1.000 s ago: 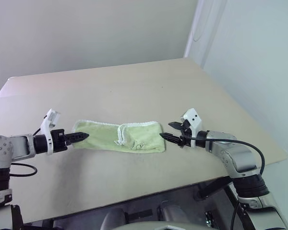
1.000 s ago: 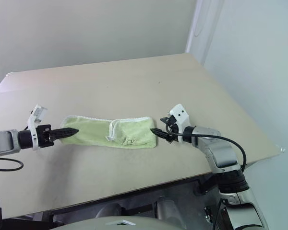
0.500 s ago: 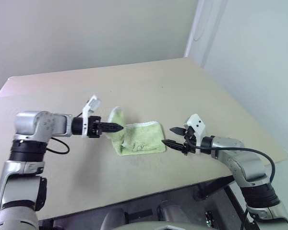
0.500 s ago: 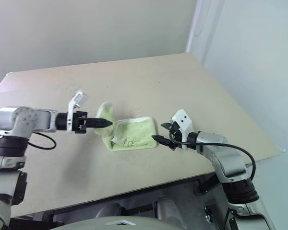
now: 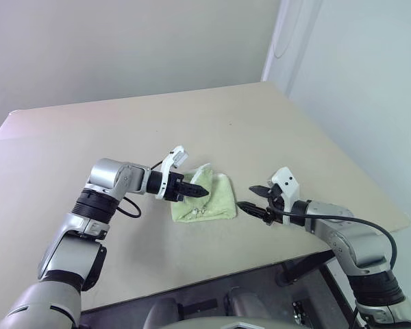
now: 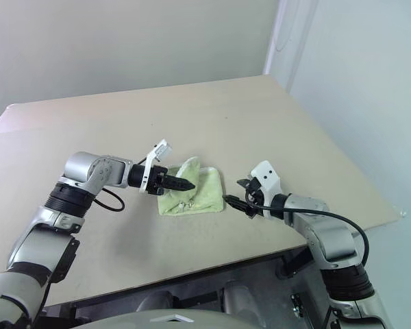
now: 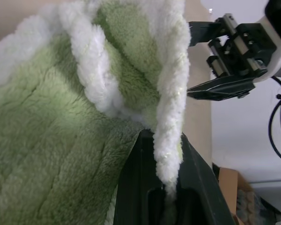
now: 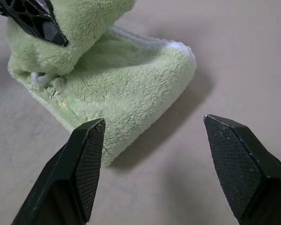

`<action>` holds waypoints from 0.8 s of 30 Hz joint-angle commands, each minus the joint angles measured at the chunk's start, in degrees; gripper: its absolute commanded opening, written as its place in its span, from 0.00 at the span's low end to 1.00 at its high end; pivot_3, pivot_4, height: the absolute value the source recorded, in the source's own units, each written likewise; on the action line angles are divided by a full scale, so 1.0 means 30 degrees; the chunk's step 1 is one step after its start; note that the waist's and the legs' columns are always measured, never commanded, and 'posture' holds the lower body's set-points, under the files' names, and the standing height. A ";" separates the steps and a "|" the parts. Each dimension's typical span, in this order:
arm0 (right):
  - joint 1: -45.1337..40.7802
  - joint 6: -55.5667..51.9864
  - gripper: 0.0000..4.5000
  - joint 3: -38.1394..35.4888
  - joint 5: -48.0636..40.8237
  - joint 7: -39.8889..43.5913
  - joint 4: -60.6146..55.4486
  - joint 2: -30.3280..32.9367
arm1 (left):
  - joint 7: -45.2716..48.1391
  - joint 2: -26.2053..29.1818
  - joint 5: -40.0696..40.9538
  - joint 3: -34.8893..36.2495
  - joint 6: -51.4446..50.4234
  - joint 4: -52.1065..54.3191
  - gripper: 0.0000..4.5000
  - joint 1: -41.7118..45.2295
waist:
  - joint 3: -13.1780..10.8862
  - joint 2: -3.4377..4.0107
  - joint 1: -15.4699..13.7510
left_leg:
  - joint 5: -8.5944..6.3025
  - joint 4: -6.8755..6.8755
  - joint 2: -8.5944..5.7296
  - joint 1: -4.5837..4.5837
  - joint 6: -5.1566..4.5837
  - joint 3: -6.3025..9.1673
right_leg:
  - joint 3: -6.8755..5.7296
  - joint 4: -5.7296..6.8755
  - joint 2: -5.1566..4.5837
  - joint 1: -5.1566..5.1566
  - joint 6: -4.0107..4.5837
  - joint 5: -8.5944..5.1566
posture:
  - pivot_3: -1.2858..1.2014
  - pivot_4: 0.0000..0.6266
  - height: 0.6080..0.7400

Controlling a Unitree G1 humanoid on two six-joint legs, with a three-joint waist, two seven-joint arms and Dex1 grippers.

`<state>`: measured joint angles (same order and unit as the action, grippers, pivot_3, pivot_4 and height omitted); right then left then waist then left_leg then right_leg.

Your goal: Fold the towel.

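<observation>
Soft, even daylight lit the scene, brightest toward the pale wall [image 5: 356,82] on the right. The table [image 5: 123,130] showed no glare. The towel [image 8: 131,79] cast a soft shadow. Close-up pile in the left wrist view was clearly green and sharp.

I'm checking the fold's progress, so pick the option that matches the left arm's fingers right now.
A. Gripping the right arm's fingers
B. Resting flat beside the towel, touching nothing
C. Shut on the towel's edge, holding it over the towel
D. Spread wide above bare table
C: the left gripper pinches the towel's white-edged end, as the left wrist view shows.
</observation>
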<state>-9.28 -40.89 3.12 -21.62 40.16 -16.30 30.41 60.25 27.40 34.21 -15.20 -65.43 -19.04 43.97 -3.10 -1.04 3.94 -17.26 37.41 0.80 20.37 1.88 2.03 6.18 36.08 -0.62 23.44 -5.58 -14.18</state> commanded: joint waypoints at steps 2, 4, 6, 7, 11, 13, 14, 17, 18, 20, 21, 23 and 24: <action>-0.0094 0.0067 0.79 -0.0417 -0.0300 -0.0160 -0.0975 0.0122 | 0.0043 -0.0715 -0.0137 0.0441 0.0312 0.0001 0.25 0.0221 | 0.0000 0.0000 -0.0011 | 0.0000 0.0001 0.0000 -0.0001 0.0000 0.0002 | -0.0001 0.0002 0.0000 0.0000 0.0000 0.0000 | 0.52 0.00 1.00; -0.0150 0.0074 0.79 -0.0391 -0.0285 -0.0163 -0.0877 0.0146 | -0.0155 -0.1012 -0.0345 0.0440 0.0324 -0.0250 0.40 0.0385 | 0.0000 0.0000 -0.0013 | 0.0000 0.0007 0.0000 -0.0001 0.0000 0.0002 | -0.0001 0.0003 0.0000 -0.0003 -0.0001 0.0000 | 0.52 0.00 1.00; -0.0301 0.0043 0.79 -0.0377 -0.0289 -0.0169 -0.0768 0.0134 | -0.0192 -0.1157 -0.0518 0.0318 0.0292 -0.0248 0.56 0.0382 | 0.0000 -0.0001 0.0004 | 0.0000 0.0011 -0.0001 -0.0001 0.0000 0.0002 | -0.0001 0.0003 0.0000 -0.0006 -0.0001 0.0000 | 0.52 0.00 1.00; -0.0367 0.0034 0.79 -0.0371 -0.0288 -0.0167 -0.0725 0.0129 | -0.0230 -0.1230 -0.0544 0.0346 0.0203 -0.0213 0.65 0.0353 | 0.0000 0.0000 0.0020 | 0.0000 0.0011 0.0000 -0.0002 0.0000 0.0001 | -0.0001 0.0004 0.0002 -0.0005 -0.0004 0.0002 | 0.52 0.00 1.00; -0.0459 0.0130 0.79 -0.0291 -0.0206 -0.0151 -0.0526 0.0092 | -0.0545 -0.1630 -0.0137 0.1330 -0.0128 -0.0291 0.97 0.0389 | 0.0000 0.0000 -0.0011 | 0.0000 0.0011 0.0000 -0.0003 0.0000 0.0004 | -0.0002 0.0009 0.0002 -0.0005 -0.0004 0.0003 | 0.52 0.00 1.00; -0.0453 0.0185 0.79 -0.0273 -0.0174 -0.0130 -0.0462 0.0093 | -0.0519 -0.1738 0.0262 0.2052 -0.0244 -0.0221 0.99 0.0492 | 0.0000 0.0000 -0.0003 | 0.0000 0.0015 0.0000 -0.0002 0.0000 0.0004 | -0.0001 0.0008 0.0001 -0.0006 -0.0005 0.0003 | 0.52 0.00 1.00; -0.0464 0.0202 0.79 -0.0303 -0.0173 -0.0146 -0.0415 0.0075 | -0.0398 -0.1767 0.0533 0.2450 -0.0335 -0.0069 0.99 0.0517 | 0.0000 0.0000 0.0008 | 0.0000 0.0017 0.0000 -0.0002 0.0000 0.0004 | -0.0001 0.0008 0.0001 -0.0006 -0.0005 0.0004 | 0.52 0.00 1.00; -0.0578 0.0211 0.79 -0.0416 -0.0224 -0.0187 -0.0285 0.0011 | 0.0568 -0.1453 0.1485 0.3242 -0.0032 0.1410 0.99 0.0204 | 0.0000 0.0000 0.0002 | 0.0000 0.0014 0.0002 -0.0005 0.0000 0.0004 | -0.0002 0.0013 0.0003 -0.0004 -0.0005 0.0004 | 0.52 0.00 1.00; -0.0705 0.0221 0.79 -0.0562 -0.0246 -0.0213 -0.0162 0.0033 | 0.0796 -0.1122 0.1769 0.3592 -0.0013 0.2033 0.99 0.0168 | -0.0001 0.0000 0.0003 | 0.0000 0.0013 0.0002 -0.0001 0.0000 0.0005 | -0.0002 0.0012 0.0003 -0.0003 -0.0005 0.0004 | 0.52 0.00 1.00; -0.0855 0.0237 0.79 -0.0730 -0.0273 -0.0245 -0.0009 0.0069 | 0.0897 -0.0746 0.2075 0.3979 -0.0081 0.2660 0.99 0.0137 | 0.0001 0.0001 0.0017 | 0.0000 0.0012 0.0002 -0.0002 0.0000 0.0002 | -0.0001 0.0010 0.0000 -0.0004 -0.0001 0.0007 | 0.52 0.00 1.00; -0.0964 0.0231 0.79 -0.0926 -0.0375 -0.0261 0.0073 0.0060 | 0.0834 -0.0472 0.2181 0.4289 -0.0100 0.2924 0.99 0.0104 | 0.0001 0.0002 0.0012 | 0.0000 0.0011 0.0002 -0.0003 0.0000 0.0000 | 0.0001 0.0010 -0.0001 -0.0005 -0.0001 0.0008 | 0.52 0.00 1.00; -0.1423 -0.0040 0.79 -0.1453 -0.0923 -0.0327 0.0086 -0.0190 | 0.0649 0.0444 0.1965 0.4837 0.0431 0.3457 0.99 -0.0223 | -0.0001 0.0003 0.0034 | 0.0000 0.0013 0.0002 -0.0008 0.0000 0.0002 | 0.0001 0.0014 0.0000 -0.0006 -0.0003 0.0006 | 0.52 0.00 1.00; -0.1669 -0.0192 0.79 -0.1642 -0.1213 -0.0345 0.0046 -0.0320 | 0.0501 0.0854 0.1725 0.5124 0.0918 0.3646 0.99 -0.0441 | -0.0001 0.0005 0.0072 | 0.0001 0.0013 0.0002 -0.0011 0.0000 0.0002 | 0.0001 0.0018 0.0002 -0.0004 -0.0003 0.0006 | 0.52 0.00 1.00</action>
<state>-12.32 -41.27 0.63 -23.27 39.36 -14.99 30.07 61.97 28.47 39.35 -2.59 -64.75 -10.17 42.79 -3.11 -1.02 4.16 -17.26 37.44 0.82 20.31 1.88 2.03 6.19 36.14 -0.60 23.42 -5.59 -14.16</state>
